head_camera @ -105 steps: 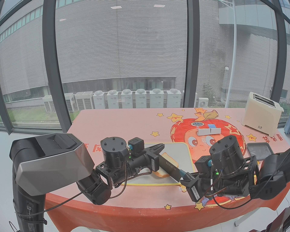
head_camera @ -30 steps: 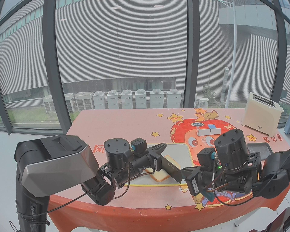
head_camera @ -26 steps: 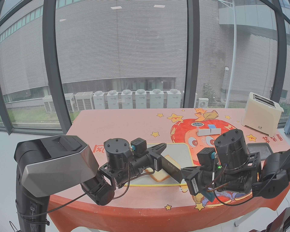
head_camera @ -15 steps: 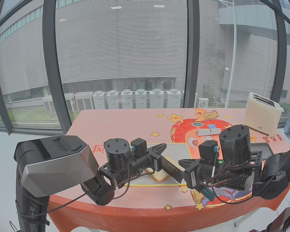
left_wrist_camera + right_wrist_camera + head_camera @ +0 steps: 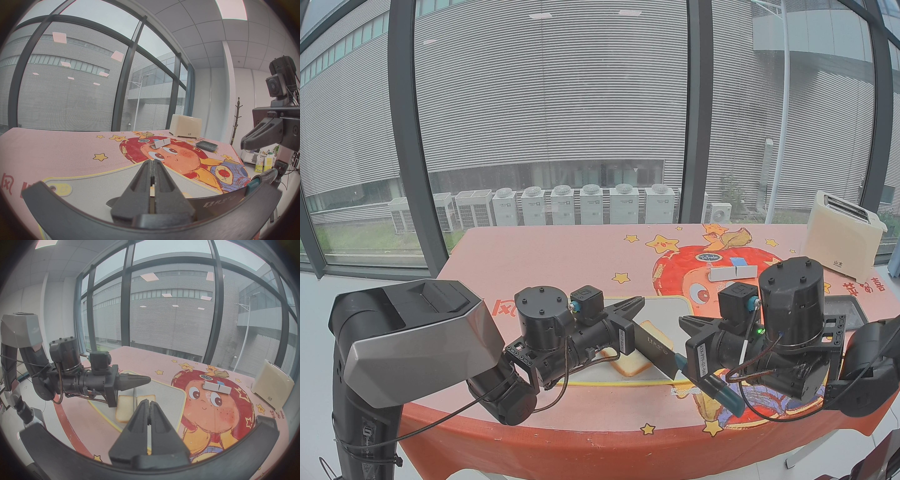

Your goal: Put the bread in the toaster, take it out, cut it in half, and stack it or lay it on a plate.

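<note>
**Bread on the board, blade across it**

The bread (image 5: 628,364) lies flat on the grey cutting board (image 5: 674,312), near the front edge of the table (image 5: 550,256); in the right wrist view it reads as 2 pale pieces with a thin line between them. The knife (image 5: 654,347) has its dark blade over the bread's right part, hiding that part from the head camera; its teal-and-blue handle runs back under the right gripper (image 5: 686,322). That gripper's fingers are pressed together, with nothing between them, above the handle. The left gripper (image 5: 637,304) hangs over the far side of the bread with its fingers pressed together; whether they touch the crust cannot be made out. The toaster (image 5: 842,234) stands at the table's far right corner; the dark tray (image 5: 206,145) lies near it, and the right arm partly covers it in the head view. A small white-and-blue block (image 5: 732,270) sits beyond the board.
</note>
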